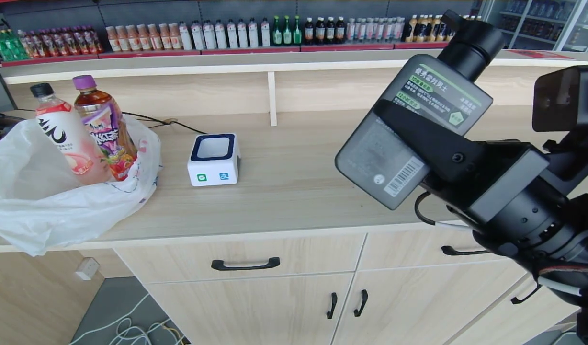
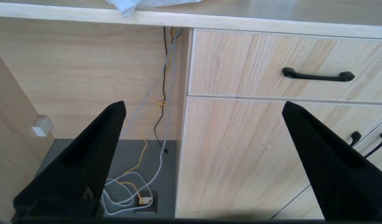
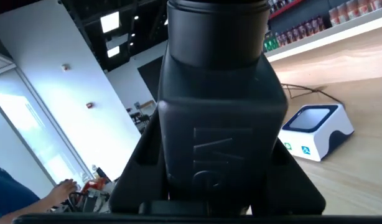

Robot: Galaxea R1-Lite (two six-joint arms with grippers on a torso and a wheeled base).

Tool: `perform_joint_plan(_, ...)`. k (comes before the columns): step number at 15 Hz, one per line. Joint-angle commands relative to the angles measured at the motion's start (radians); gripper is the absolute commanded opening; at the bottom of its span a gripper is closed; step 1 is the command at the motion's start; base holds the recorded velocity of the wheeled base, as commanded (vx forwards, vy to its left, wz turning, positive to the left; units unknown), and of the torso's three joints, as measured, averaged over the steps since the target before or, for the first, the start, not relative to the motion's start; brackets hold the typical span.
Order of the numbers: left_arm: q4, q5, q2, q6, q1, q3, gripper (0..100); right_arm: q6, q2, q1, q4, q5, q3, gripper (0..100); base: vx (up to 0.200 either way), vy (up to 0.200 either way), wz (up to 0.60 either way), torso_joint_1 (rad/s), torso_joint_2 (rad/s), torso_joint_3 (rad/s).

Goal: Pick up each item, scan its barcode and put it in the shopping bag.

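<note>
Fingers (image 1: 428,141) of the right gripper (image 1: 394,122): clamped on the dark bottle (image 1: 370,153), one laid slantwise across its labelled face. Find the bottle held up in the air on the robot's right, over the front part of the counter (image 1: 299,191), tilted with its black cap (image 1: 471,43) pointing up and away. Note the barcode (image 1: 405,176) near the lower end, turned toward the head camera. Locate the scanner (image 1: 213,159), a white box with a dark-rimmed window on top, resting on the counter well apart from the bottle, to the robot's left of it. Farther left, see the white shopping bag (image 1: 45,206) slumped over the counter edge, holding a black-capped drink bottle (image 1: 69,139) and a purple-capped drink bottle (image 1: 107,129) leaning side by side, touching. Check the left gripper (image 2: 203,106) below counter level, facing the wooden cabinet front (image 2: 241,143): fingers (image 2: 85,168) spread wide apart, gripping nothing. Observe a black drawer handle (image 2: 317,76) beyond them.
</note>
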Motion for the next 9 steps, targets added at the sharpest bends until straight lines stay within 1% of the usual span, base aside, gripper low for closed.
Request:
perform_joint_plan(1,0.000,0.000,0.000,0.000,0.000,0.000,100,0.045,-0.002,0.002,0.000,0.008,0.003,0,0.000,0.000,0.00,0.000,0.00,0.000)
perform_joint_plan(4,0.000,0.000,0.000,0.000,0.000,0.000,100,0.097,-0.004,0.002,0.000,0.014,-0.005,0,0.000,0.000,0.00,0.000,0.00,0.000)
perform_joint_plan(6,0.000,0.000,0.000,0.000,0.000,0.000,100,0.101,-0.004,0.007,0.000,0.059,-0.005,0,0.000,0.000,0.00,0.000,0.00,0.000)
perform_joint_plan(9,0.000,0.000,0.000,0.000,0.000,0.000,100,0.121,-0.011,0.056,0.000,0.072,0.020,0,0.000,0.000,0.00,0.000,0.00,0.000)
